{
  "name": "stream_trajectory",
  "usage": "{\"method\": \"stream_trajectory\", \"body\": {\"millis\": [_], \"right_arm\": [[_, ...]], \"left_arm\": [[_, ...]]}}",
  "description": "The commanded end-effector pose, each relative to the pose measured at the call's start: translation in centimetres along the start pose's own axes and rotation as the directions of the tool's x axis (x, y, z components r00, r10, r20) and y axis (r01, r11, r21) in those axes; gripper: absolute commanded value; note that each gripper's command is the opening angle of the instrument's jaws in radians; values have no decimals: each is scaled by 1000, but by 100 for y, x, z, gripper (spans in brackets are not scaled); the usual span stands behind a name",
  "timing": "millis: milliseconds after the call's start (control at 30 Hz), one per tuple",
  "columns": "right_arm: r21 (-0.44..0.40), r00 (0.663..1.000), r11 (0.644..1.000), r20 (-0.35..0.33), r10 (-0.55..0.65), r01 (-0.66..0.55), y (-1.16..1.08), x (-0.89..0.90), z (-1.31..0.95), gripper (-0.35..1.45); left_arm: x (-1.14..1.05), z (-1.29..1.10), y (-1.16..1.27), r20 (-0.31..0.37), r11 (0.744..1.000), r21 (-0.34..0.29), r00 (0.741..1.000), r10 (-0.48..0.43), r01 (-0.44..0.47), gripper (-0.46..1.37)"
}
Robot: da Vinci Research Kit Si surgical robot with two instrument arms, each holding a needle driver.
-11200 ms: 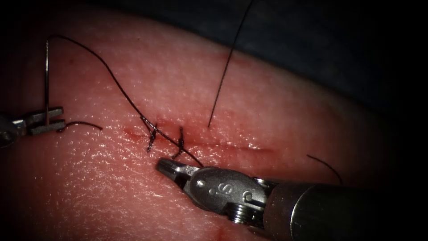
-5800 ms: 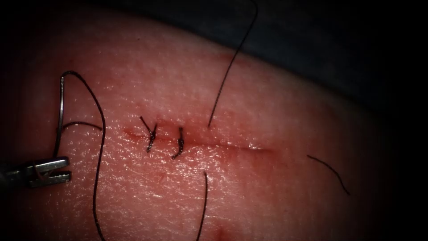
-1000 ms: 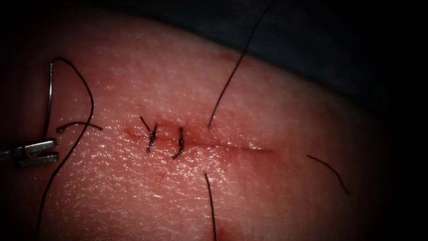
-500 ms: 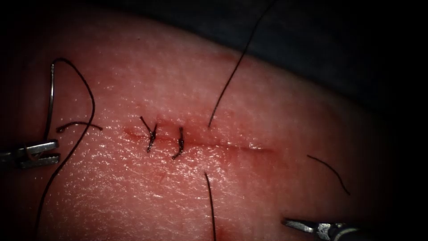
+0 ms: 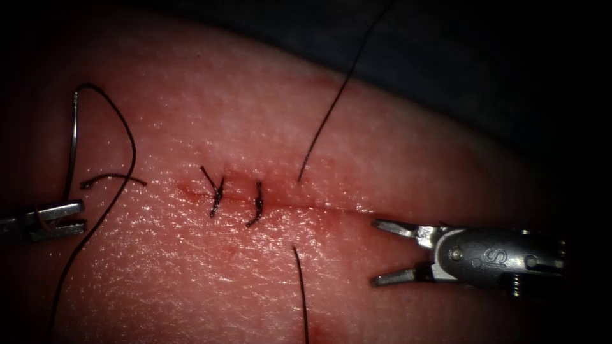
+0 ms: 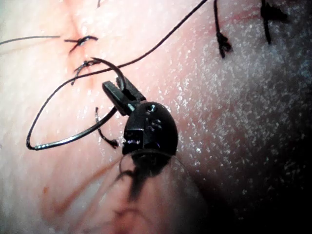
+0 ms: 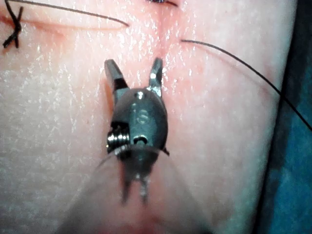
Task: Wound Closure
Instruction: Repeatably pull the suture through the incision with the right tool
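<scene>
Left tool (image 5: 60, 220) at far left of tissue (image 5: 357, 146), clenched on needle (image 5: 71, 146) near one end of its curve; rest of needle arching up off the surface, apparently clear of the tissue. Thread (image 5: 121, 165) trailing from needle's upper end, looping down across the tissue. Right tool (image 5: 386, 252) at right end of cut (image 5: 319, 207), spread wide, grasping nothing. Two stitches (image 5: 217, 194) across the cut's left part. Cut ends of thread (image 5: 299, 280) loose nearby.
</scene>
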Motion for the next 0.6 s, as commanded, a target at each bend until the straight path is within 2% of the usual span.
{"method": "stream_trajectory", "body": {"millis": [33,200,467,600], "right_arm": [[15,1000,1000,4,-13,13,-2,-2,7,117],[56,999,998,-4,-40,40,-16,-8,34,103],[85,998,994,-6,-62,62,-27,-8,63,101],[79,998,995,-2,-64,64,-25,-9,76,98]], "left_arm": [[-1,0,0,-1,1000,-8,1000,0,0,-35],[-1,-1,0,-2,1000,-9,1000,0,0,-35],[0,-1,1,-2,1000,-9,1000,0,0,-35],[0,-1,1,-2,1000,-9,1000,0,0,-35]]}}
